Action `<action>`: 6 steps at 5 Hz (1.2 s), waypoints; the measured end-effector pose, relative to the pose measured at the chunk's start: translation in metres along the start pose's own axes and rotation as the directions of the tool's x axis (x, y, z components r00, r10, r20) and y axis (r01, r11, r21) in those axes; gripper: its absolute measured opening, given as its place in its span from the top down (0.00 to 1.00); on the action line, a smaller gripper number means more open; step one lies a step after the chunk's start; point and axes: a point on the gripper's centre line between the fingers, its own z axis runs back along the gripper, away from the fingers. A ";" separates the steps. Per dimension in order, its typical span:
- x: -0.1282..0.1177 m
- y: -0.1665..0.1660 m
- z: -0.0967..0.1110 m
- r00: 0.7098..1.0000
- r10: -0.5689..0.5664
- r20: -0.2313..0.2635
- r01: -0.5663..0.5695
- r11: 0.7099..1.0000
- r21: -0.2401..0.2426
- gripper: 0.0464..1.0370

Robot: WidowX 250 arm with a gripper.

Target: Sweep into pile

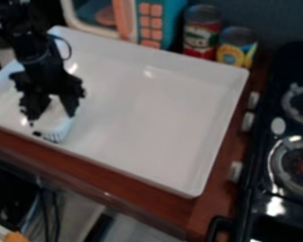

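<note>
The gripper [51, 107] hangs over the left part of the white tray [147, 113], close to its front rim. Its two fingers stand apart on either side of a white brush-like thing [55, 124], which they grip. Fine ridges or bristles show along the lower edge of this thing, low over the tray floor. A few small dark bits [37, 133] lie at its lower left. The gripper hides part of the white thing and the tray behind it.
A toy microwave [162, 21] and two cans [202, 33] stand behind the tray. On the right is a black toy stove [268, 208] with knobs facing the tray. The wooden counter edge [116, 191] runs along the front.
</note>
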 end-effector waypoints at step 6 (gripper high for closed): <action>0.013 -0.105 0.028 0.997 -0.056 0.057 0.064 0.987 -0.149 0.33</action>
